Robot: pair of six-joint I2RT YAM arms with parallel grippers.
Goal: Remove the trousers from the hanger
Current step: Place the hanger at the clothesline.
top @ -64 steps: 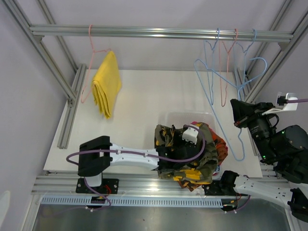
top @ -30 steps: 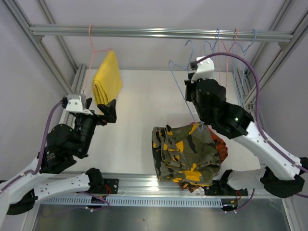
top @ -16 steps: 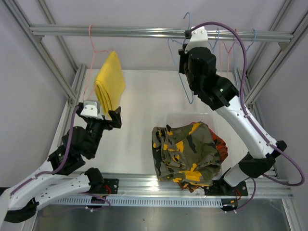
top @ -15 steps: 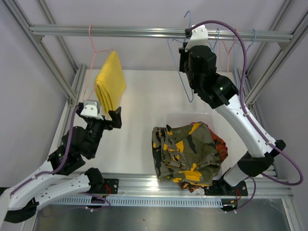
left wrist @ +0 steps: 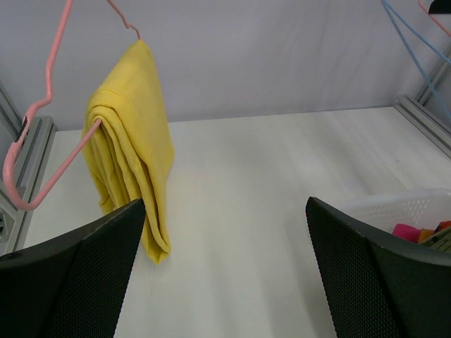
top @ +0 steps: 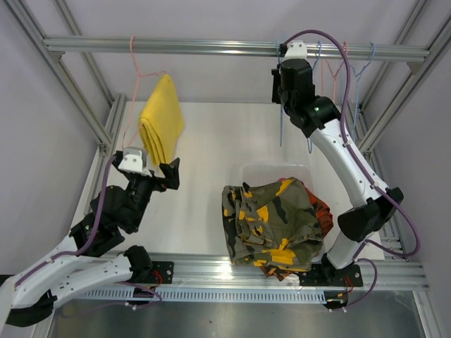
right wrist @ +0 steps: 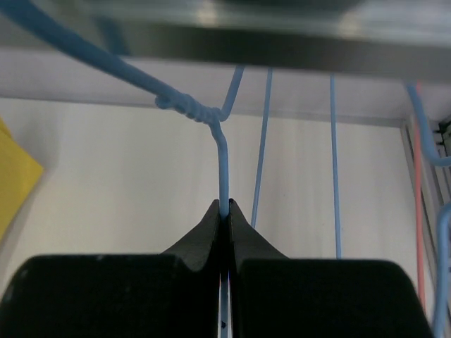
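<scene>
Pinching blue hanger [right wrist: 223, 163]: right claw [right wrist: 224, 207], fully closed | left claw [left wrist: 222, 211]: spread wide

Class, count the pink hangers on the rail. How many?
2. One pink hanger hangs at the left end of the rail, holding the yellow trousers; the other pink hanger hangs near the right end among blue hangers. The right arm may hide more.
</scene>
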